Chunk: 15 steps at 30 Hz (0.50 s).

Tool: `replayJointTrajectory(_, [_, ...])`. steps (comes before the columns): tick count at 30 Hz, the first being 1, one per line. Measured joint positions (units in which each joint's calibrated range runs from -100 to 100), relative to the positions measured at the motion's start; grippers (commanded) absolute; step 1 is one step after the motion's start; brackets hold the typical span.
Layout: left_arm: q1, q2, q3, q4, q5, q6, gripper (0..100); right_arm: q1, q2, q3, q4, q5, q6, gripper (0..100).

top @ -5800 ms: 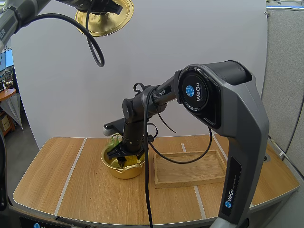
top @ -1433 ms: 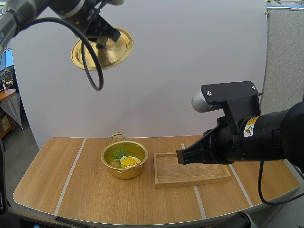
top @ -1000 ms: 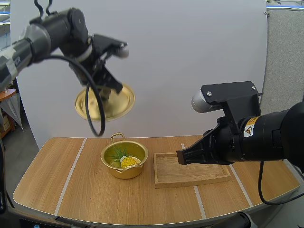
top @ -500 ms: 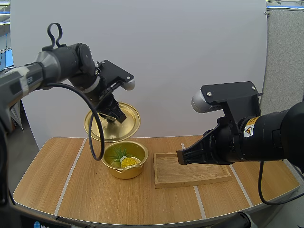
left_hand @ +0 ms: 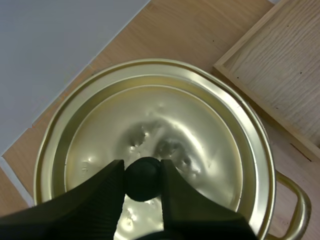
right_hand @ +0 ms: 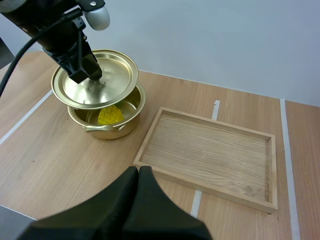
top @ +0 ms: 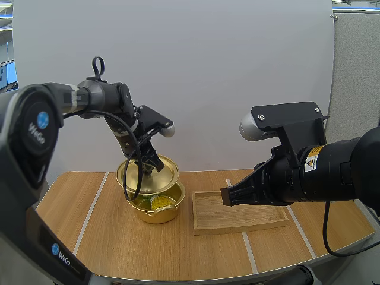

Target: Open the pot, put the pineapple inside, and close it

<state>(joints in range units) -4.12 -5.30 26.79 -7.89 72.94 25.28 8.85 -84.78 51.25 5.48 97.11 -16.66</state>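
Left gripper (left_hand: 142, 176) clamped on lid (left_hand: 200, 125) by its knob (left_hand: 142, 184). Lid hangs tilted just above pot (top: 157, 215), slightly off-centre; pineapple (top: 159, 202) sits inside. Seating move: short drop, level out. Right gripper (right_hand: 139, 172) fingers together, near tray (right_hand: 210, 150), well apart from pot.

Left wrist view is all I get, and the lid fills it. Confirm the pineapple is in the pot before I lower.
Observer: The pineapple lies inside the pot; the right wrist view shows it under the lid.
Operator: Report how the lid sits.
Observer: Not seated. The left claw holds it by the knob above the rim, with a gap on the side facing the arms' bases.
Operator: Give me the right claw.
Observer: The right claw is shut on nothing, raised near the wooden tray, apart from the pot.
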Motion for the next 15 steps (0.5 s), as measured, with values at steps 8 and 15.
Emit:
replayJointTrajectory(8, [0.00, 1.0, 1.5, -2.4, -0.5, 2.3, 0, 0.0, 0.0, 0.0, -0.3, 0.0, 0.0, 0])
replayJointTrajectory(15, [0.00, 1.0, 4.6, -3.9, -3.9, 3.9, 0, 0.0, 0.0, 0.0, -0.6, 0.0, 0.0, 0])
